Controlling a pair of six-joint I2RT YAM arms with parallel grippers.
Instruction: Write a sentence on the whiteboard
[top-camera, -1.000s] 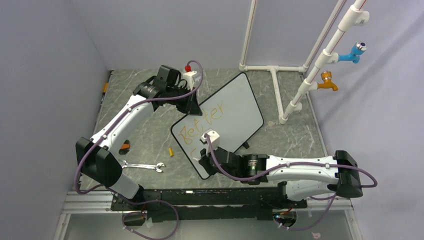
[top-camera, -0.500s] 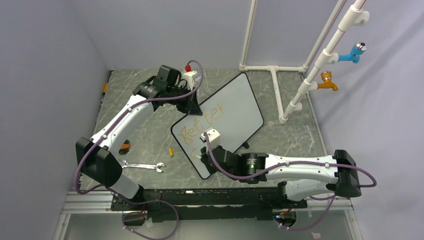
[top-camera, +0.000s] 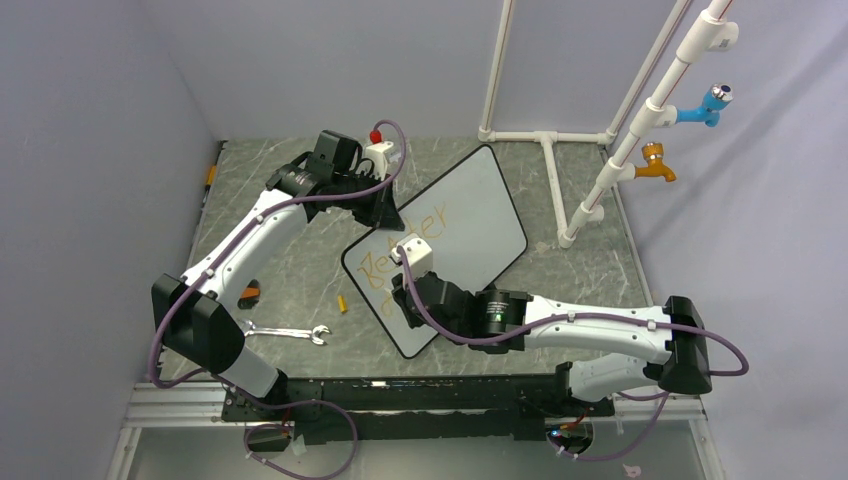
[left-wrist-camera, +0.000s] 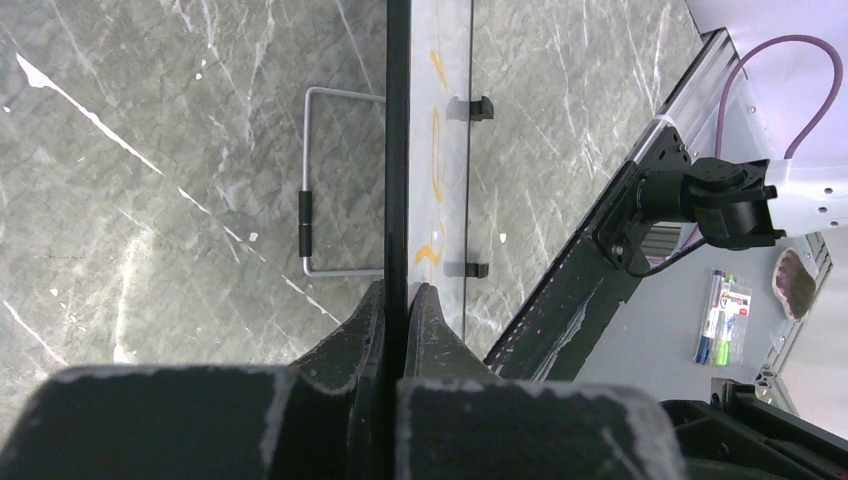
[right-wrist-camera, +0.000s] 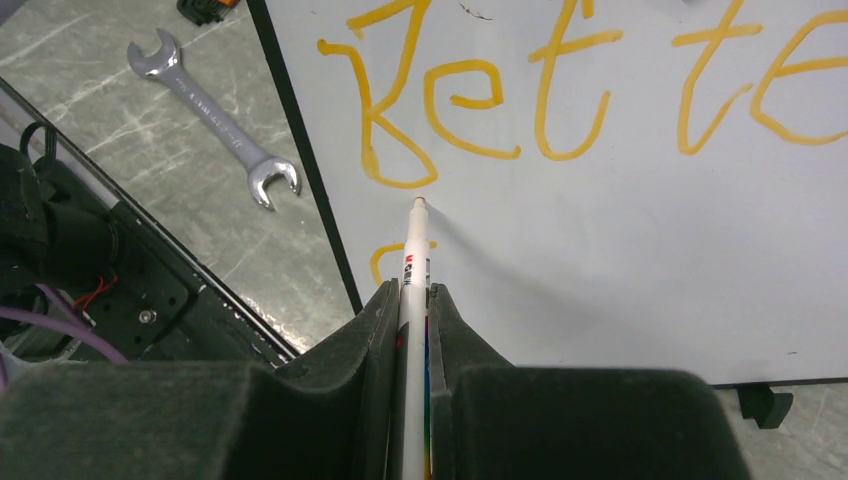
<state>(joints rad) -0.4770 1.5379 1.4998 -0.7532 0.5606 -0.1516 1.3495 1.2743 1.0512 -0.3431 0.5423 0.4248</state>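
Whiteboard (top-camera: 482, 198): large glossy white rectangle with a thin black frame and rounded corners, set diagonally at mid-bench, on the grey marbled bench (top-camera: 300, 262).
Sentence (right-wrist-camera: 468, 101): orange handwritten marker lettering, "Better" on one line, with a short curved stroke begun below the "B".
Left pincer (left-wrist-camera: 397, 295): clenched on the board's black frame at its far-left edge.
Right pincer (right-wrist-camera: 413, 295): grasping a slim white marker pen (right-wrist-camera: 416, 250), its tip on or just off the white surface under the "B"; contact could not be told.
Top view alone: both arms whole, a white pipe frame (top-camera: 560, 185) near the board's far-right side, and a small yellow-orange stub (top-camera: 342, 303) left of the board.
Left wrist view alone: the board edge-on, a thin wire loop (left-wrist-camera: 330, 180) at its back, and two small black clips (left-wrist-camera: 481, 106) on its front edge.
Right wrist view: letter strokes up close, and a silver open-ended wrench (right-wrist-camera: 215, 110) just beyond the board's left frame.
Edges: the board's near corner lay close to the bench's near edge.
Room: bare white surface spread right of and below the lettering.
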